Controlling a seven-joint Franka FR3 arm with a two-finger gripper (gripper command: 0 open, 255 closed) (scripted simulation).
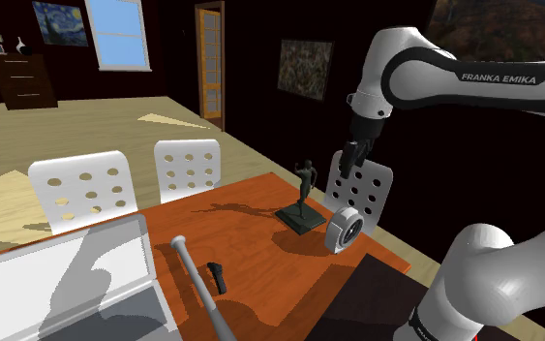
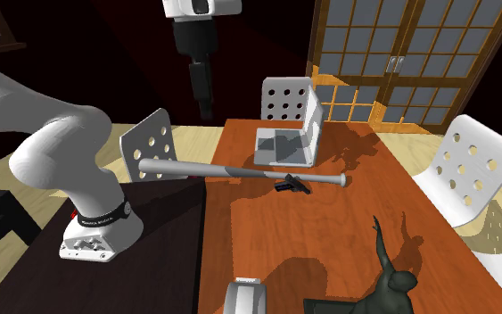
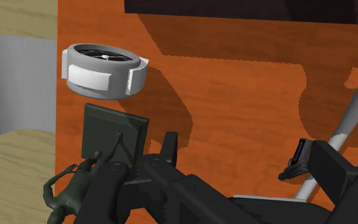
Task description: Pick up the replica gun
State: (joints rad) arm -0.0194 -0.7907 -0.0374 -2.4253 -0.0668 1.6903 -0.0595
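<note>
Gun point(image 2: 292, 185): small and black, it lies flat on the orange-brown tabletop point(image 2: 329, 241), just beside the grey bat point(image 2: 240, 170), on the bat's side that faces the statue point(image 2: 390, 284). Whether gun and bat touch, I cannot tell. The gun sits about mid-width, well in from both long edges.

The bat lies crosswise, and its thick end reaches past the tabletop's edge toward the dark stand point(image 2: 151, 241). Beyond the bat a white box point(image 2: 284, 147) takes up the end of the tabletop. Between the gun and the statue runs a broad bare stretch of wood. A round white casing point(image 1: 344, 228) stands near the edge, next to the statue's square base. White chairs point(image 1: 81, 189) with round holes in their backs stand close along the edges.

The gripper point(image 3: 243, 141) hangs high above the statue's end of the tabletop, well apart from the gun. Its fingers point(image 3: 170, 149) stand wide apart with nothing between them. In the wrist view the gun shows just past one finger, far below it.

White letters point(image 1: 498, 76) on the arm's dark band read "FRANKA EMIKA". A band at the arm's foot carries small lettering that I cannot read.
</note>
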